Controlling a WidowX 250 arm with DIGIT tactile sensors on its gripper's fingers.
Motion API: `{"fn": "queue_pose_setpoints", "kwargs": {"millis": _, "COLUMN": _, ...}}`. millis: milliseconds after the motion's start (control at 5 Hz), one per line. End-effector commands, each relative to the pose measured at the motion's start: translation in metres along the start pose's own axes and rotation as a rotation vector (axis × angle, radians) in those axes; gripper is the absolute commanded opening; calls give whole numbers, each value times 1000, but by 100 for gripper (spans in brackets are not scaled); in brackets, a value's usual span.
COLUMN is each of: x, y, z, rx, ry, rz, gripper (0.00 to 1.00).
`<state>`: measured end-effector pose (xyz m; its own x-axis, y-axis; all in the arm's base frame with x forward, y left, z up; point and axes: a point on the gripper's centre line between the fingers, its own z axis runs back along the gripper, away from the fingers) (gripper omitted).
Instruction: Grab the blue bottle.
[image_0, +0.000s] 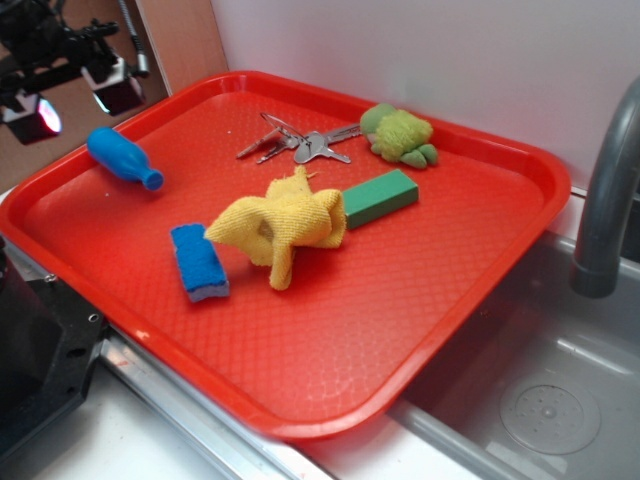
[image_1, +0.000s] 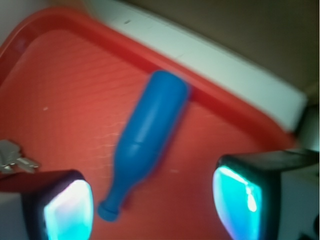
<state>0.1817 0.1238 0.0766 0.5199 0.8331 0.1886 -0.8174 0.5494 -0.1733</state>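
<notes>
The blue bottle (image_0: 122, 157) lies on its side near the far left rim of the red tray (image_0: 400, 300), its narrow neck pointing toward the tray's middle. My gripper (image_0: 75, 98) hovers above and just left of it, at the picture's top left corner. In the wrist view the blue bottle (image_1: 146, 140) lies below me, slanted, with its flared mouth between my two pads. My gripper (image_1: 152, 207) is open, with nothing held; the bottle rests on the tray (image_1: 60, 100), apart from both pads.
On the tray lie a blue sponge (image_0: 199, 262), a crumpled yellow cloth (image_0: 283, 222), a green block (image_0: 379, 197), keys (image_0: 300, 143) and a green plush toy (image_0: 398, 135). A grey faucet (image_0: 608, 190) and sink (image_0: 540, 400) stand to the right. Keys (image_1: 15, 157) show at the wrist view's left.
</notes>
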Motion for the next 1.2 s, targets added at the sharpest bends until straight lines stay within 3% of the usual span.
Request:
{"fn": "queue_pose_setpoints", "kwargs": {"millis": 0, "x": 8, "y": -9, "z": -21, "rx": 33, "ry": -22, "rz": -39, "gripper": 100}}
{"fn": "queue_pose_setpoints", "kwargs": {"millis": 200, "x": 6, "y": 14, "z": -31, "rx": 126, "ry": -6, "rz": -22, "gripper": 100}}
{"fn": "queue_pose_setpoints", "kwargs": {"millis": 400, "x": 8, "y": 24, "z": -45, "rx": 174, "ry": 16, "rz": -32, "gripper": 100}}
{"fn": "queue_pose_setpoints", "kwargs": {"millis": 600, "x": 4, "y": 21, "z": -57, "rx": 262, "ry": 12, "rz": -185, "gripper": 16}}
{"fn": "queue_pose_setpoints", "kwargs": {"millis": 800, "x": -3, "y": 12, "z": -53, "rx": 216, "ry": 88, "rz": -286, "gripper": 0}}
{"fn": "queue_pose_setpoints", "kwargs": {"millis": 1000, "x": -7, "y": -22, "z": -11, "rx": 106, "ry": 160, "rz": -520, "gripper": 0}}
